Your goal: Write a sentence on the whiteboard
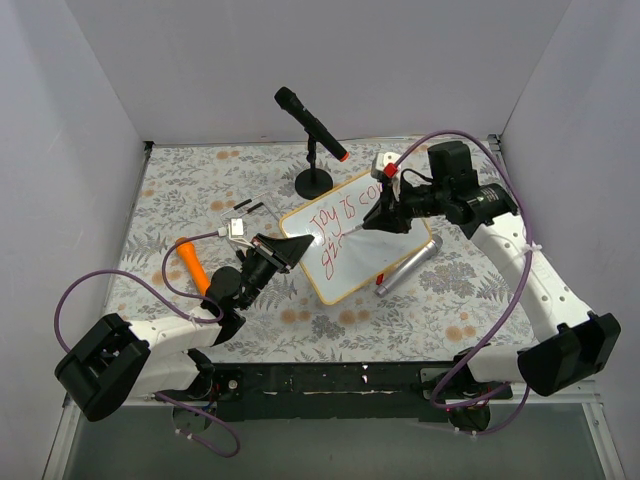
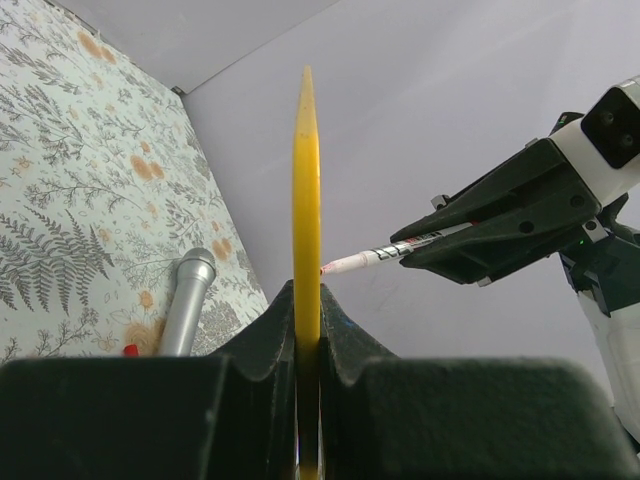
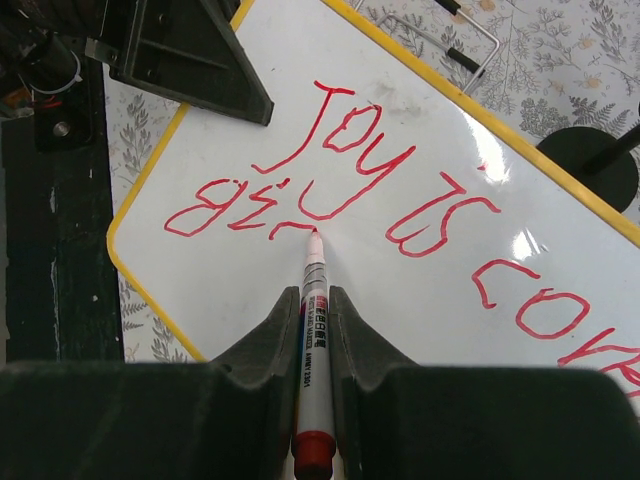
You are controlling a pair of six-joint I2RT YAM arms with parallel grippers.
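The whiteboard (image 1: 366,262), glossy white with a thin yellow frame, lies slanted mid-table. Red handwritten words, the sentence (image 1: 335,222), run across it in two slanted lines starting "Joy is". My left gripper (image 1: 284,249) is shut on the board's left edge, toward its far end. In the left wrist view the board's edge (image 2: 306,190) stands between the jaws of that gripper (image 2: 307,300). My right gripper (image 3: 314,300) is shut on a white marker (image 3: 314,330) with a red end. Its tip touches the whiteboard (image 3: 250,295) at the end of the sentence's (image 3: 370,190) second line.
A black microphone (image 1: 312,125) on a round-based stand (image 1: 313,182) rises behind the board. A silver microphone (image 1: 405,265) lies along the board's right edge. An orange-handled tool (image 1: 192,262) and small parts (image 1: 240,228) lie to the left. Grey walls close three sides.
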